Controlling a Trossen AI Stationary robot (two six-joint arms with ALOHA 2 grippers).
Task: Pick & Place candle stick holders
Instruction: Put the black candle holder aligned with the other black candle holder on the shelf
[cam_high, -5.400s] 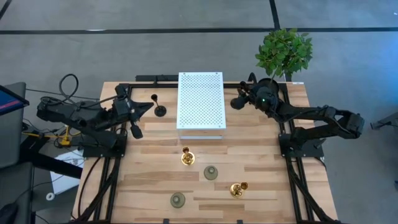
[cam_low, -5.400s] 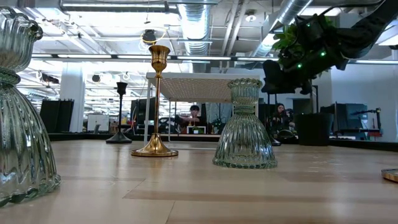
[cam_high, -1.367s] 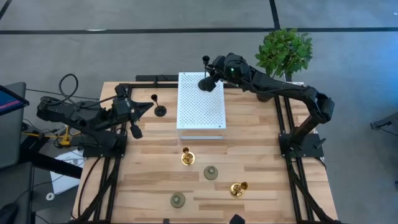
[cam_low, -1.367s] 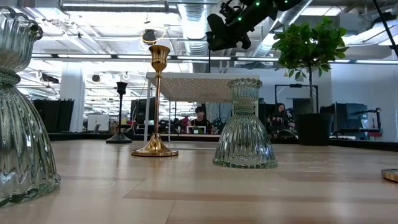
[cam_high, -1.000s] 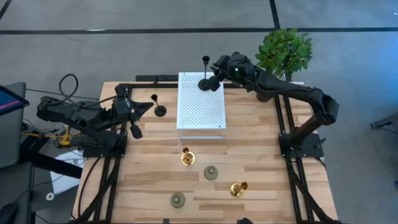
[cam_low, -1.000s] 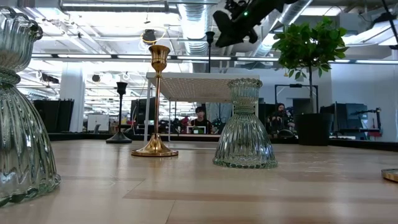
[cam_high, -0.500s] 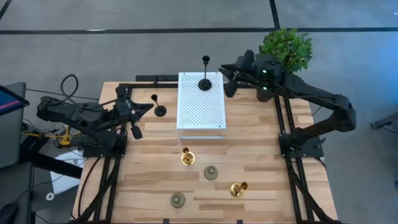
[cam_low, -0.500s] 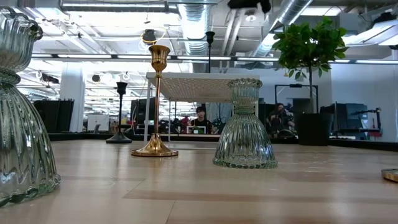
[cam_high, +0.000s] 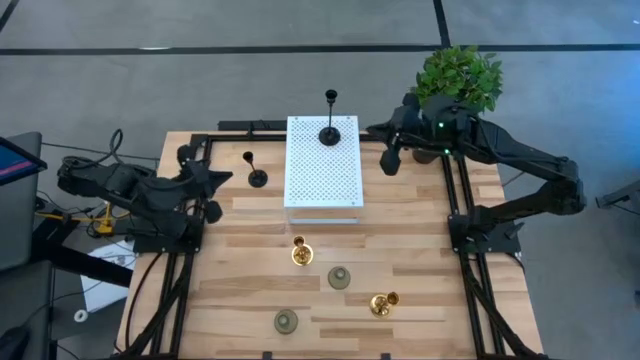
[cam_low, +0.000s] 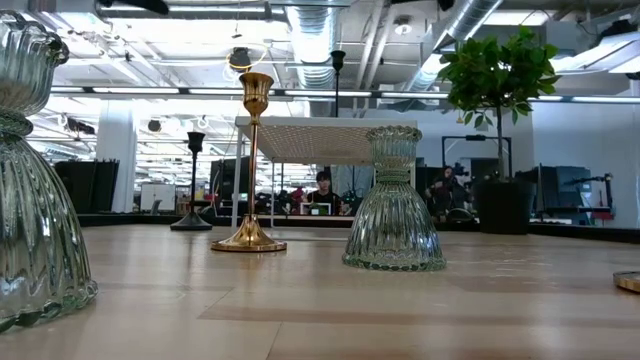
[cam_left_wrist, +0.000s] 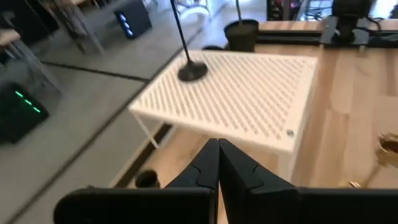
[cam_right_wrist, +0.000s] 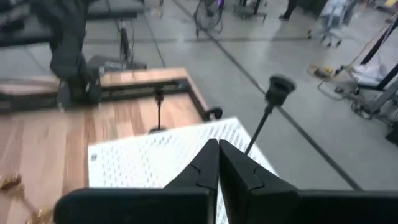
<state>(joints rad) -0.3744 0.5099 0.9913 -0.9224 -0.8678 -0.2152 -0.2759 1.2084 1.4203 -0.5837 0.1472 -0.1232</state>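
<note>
Holders – 2 black (cam_high: 330, 130), 2 gold (cam_high: 301, 254), 2 grey-green (cam_high: 339, 278).

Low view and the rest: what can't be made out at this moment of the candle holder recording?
- Low view: neither pincer shows in full; both arms lie mostly outside its edges.
- Low view: the glass holder at the left edge is cut off.
- Low view: one gold holder shows only as a sliver at the right edge.
- High view: whether the right pincer is open is too small to tell; its wrist view shows the fingers together.

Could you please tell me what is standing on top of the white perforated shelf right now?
One black candle stick holder stands upright near the far edge of the white perforated shelf; nothing else is on it. Underneath is hidden from above.
</note>
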